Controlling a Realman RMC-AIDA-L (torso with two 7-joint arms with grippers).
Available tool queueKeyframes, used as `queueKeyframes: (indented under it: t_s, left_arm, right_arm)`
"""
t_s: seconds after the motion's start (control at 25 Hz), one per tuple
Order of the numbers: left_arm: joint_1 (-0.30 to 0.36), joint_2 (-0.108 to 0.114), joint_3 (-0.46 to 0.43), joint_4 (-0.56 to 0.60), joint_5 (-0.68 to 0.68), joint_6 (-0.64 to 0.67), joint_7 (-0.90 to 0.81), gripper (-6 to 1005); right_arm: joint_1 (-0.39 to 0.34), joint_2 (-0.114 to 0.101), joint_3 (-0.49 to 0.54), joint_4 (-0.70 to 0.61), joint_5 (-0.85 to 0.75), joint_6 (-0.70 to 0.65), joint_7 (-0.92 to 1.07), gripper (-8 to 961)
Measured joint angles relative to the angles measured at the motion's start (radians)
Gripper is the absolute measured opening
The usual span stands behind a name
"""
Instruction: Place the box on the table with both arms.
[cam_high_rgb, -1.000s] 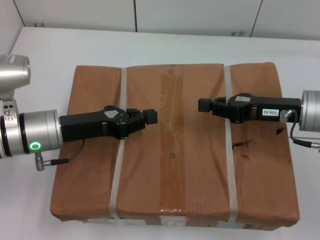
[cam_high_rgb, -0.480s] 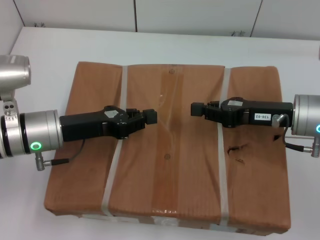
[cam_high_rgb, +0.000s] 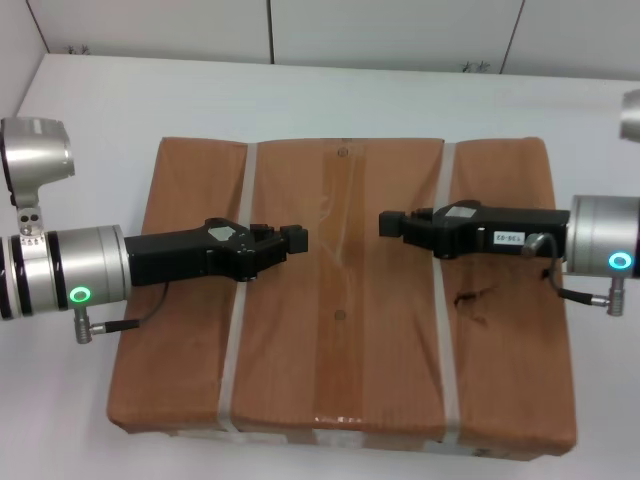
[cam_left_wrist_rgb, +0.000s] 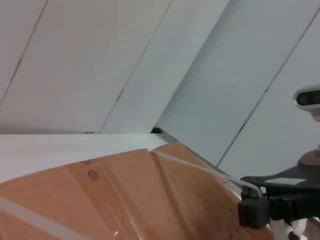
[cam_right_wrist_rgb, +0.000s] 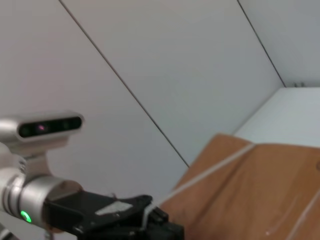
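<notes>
The brown cardboard box (cam_high_rgb: 340, 340) lies flat over the white table (cam_high_rgb: 330, 95), with two white straps (cam_high_rgb: 238, 350) across it and small tears near its right side. My left gripper (cam_high_rgb: 295, 238) reaches in from the left and crosses the left strap. My right gripper (cam_high_rgb: 392, 224) reaches in from the right and crosses the right strap (cam_high_rgb: 447, 350). The two tips face each other over the box's middle. The left wrist view shows the box (cam_left_wrist_rgb: 125, 200) and the right gripper (cam_left_wrist_rgb: 252, 212) with a strap rising to it. The right wrist view shows the box (cam_right_wrist_rgb: 260, 190) and the left gripper (cam_right_wrist_rgb: 167, 230).
Grey wall panels (cam_high_rgb: 390, 30) stand behind the table's far edge. White tabletop shows on the left (cam_high_rgb: 70, 400), right and far sides of the box. The box's near edge lies close to the bottom of the head view.
The box looks smaller and lower than a second ago. My right gripper has moved inward and slightly down. My left arm has shifted a little lower.
</notes>
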Motion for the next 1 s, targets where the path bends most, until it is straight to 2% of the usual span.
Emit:
queueKeyframes:
  t_s: [0.08, 0.12, 0.2, 0.28, 0.6, 1.0]
  left_arm:
    - [0.000, -0.001, 0.000, 0.001, 0.002, -0.019, 0.000, 94]
    - [0.001, -0.002, 0.000, 0.002, 0.005, -0.030, 0.000, 94]
    - [0.000, -0.007, -0.001, 0.005, 0.015, -0.065, 0.000, 94]
    - [-0.004, -0.019, -0.001, 0.008, 0.032, -0.117, -0.003, 94]
    - [-0.009, -0.030, 0.000, 0.035, 0.046, -0.232, -0.006, 94]
    - [-0.009, -0.030, -0.001, 0.053, 0.053, -0.309, -0.008, 94]
  right_arm:
    - [0.008, 0.019, 0.000, 0.000, -0.035, 0.050, -0.001, 38]
    - [0.008, 0.019, 0.000, 0.000, -0.035, 0.050, -0.001, 38]
    - [0.011, 0.036, -0.001, 0.000, -0.067, 0.102, -0.001, 38]
    - [0.013, 0.043, -0.001, 0.000, -0.078, 0.134, -0.002, 37]
    - [0.021, 0.050, -0.002, 0.012, -0.107, 0.214, -0.003, 37]
    - [0.028, 0.051, -0.018, 0.039, -0.119, 0.291, 0.007, 40]
